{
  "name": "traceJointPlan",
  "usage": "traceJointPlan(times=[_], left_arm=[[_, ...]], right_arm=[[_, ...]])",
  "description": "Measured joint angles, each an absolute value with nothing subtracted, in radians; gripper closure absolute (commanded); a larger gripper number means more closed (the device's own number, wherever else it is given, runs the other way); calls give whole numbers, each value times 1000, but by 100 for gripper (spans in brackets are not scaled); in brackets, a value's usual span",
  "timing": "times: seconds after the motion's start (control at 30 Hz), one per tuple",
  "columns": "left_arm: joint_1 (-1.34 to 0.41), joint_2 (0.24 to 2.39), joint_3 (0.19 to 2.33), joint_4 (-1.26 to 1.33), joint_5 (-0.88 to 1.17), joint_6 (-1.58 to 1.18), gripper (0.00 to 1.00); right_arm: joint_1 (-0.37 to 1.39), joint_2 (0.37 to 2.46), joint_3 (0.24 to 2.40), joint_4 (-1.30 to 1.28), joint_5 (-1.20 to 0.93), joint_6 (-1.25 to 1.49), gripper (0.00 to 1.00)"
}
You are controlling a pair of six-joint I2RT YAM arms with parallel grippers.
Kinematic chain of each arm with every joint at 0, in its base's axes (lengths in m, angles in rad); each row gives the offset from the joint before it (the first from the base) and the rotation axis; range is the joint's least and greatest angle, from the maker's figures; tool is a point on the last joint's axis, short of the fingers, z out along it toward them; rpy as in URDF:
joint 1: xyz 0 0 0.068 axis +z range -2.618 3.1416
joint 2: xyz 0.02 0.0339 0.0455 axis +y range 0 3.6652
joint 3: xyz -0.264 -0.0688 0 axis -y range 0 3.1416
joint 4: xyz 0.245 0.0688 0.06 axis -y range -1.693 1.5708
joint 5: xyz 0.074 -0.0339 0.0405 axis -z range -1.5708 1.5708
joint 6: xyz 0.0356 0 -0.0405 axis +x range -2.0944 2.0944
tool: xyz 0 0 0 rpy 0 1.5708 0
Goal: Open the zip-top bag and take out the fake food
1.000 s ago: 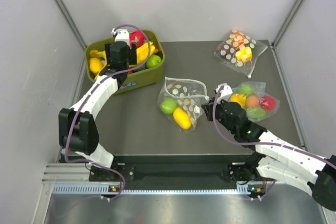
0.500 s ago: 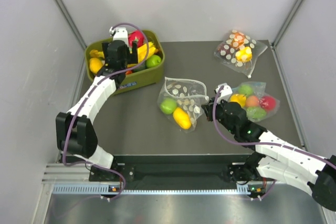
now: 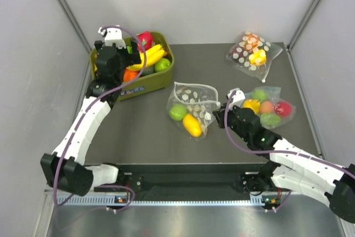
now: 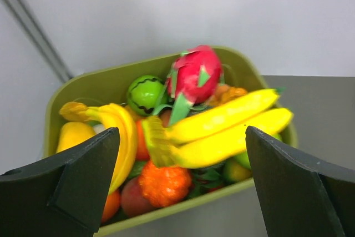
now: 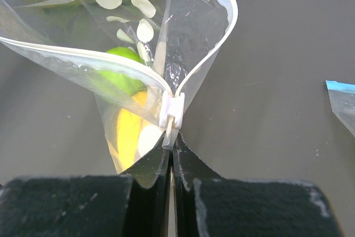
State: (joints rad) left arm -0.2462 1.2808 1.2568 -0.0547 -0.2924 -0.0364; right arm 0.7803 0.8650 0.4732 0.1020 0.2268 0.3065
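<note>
The dotted zip-top bag (image 3: 191, 102) lies at the table's middle with its mouth gaping open. A green apple (image 3: 178, 112) and a yellow oval fruit (image 3: 192, 125) are inside it. My right gripper (image 3: 217, 116) is shut on the bag's corner just below the white zip slider (image 5: 173, 112); the apple (image 5: 123, 70) and the yellow fruit (image 5: 128, 134) show through the plastic. My left gripper (image 3: 105, 62) is open and empty high above the green bin's near left side. A yellow banana bunch (image 4: 222, 129) lies on top of the fruit in the bin (image 3: 148, 55).
The olive-green bin (image 3: 158, 80) at the back left holds several toy fruits, with a pink dragon fruit (image 4: 195, 73) among them. A plain clear bag of fruit (image 3: 269, 106) lies right of my right gripper. Another dotted bag with orange and yellow pieces (image 3: 252, 50) lies at the back right.
My left gripper has risen higher above the bin. The banana bunch now shows whole in the bin. The right arm has not moved.
</note>
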Motion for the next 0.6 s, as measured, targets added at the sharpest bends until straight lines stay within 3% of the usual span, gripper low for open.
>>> traceJointPlan(times=[0.33,0.6], left_arm=[[-591,1048,1119,-99,-168,-204,1],[-618,1034,1010,-215,-43,-420,1]], right_arm=[[780,880,474,102,210,302,100],[781,881,481,103,197,304,100]])
